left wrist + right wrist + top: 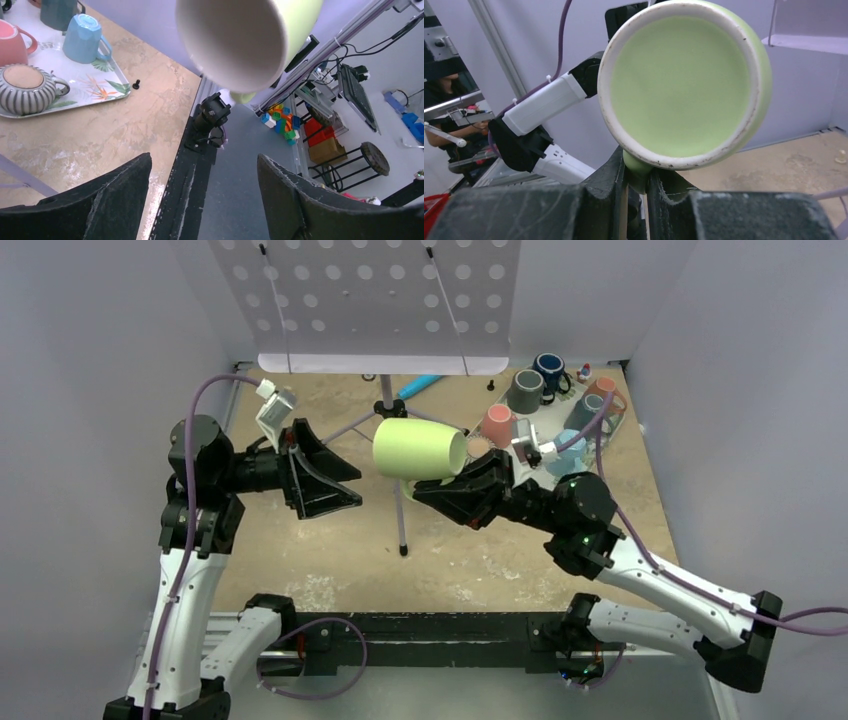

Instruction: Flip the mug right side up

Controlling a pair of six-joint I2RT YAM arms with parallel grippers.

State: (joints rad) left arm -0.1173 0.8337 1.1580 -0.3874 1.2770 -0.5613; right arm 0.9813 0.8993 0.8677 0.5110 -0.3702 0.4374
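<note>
A light green mug [420,448] hangs on its side in the air over the middle of the table. My right gripper [445,483] is shut on the mug's handle [639,170] from below. The right wrist view shows the mug's flat green base with its white ring [684,82] facing that camera. My left gripper [352,487] is open and empty, just left of the mug and apart from it. In the left wrist view the mug's other round end [235,40] shows above the spread fingers [120,190].
A tray [625,425] with several mugs stands at the back right; it also shows in the left wrist view [107,82]. A thin tripod stand [401,520] carrying a white perforated panel [380,300] rises mid-table under the mug. A blue pen [418,386] lies at the back.
</note>
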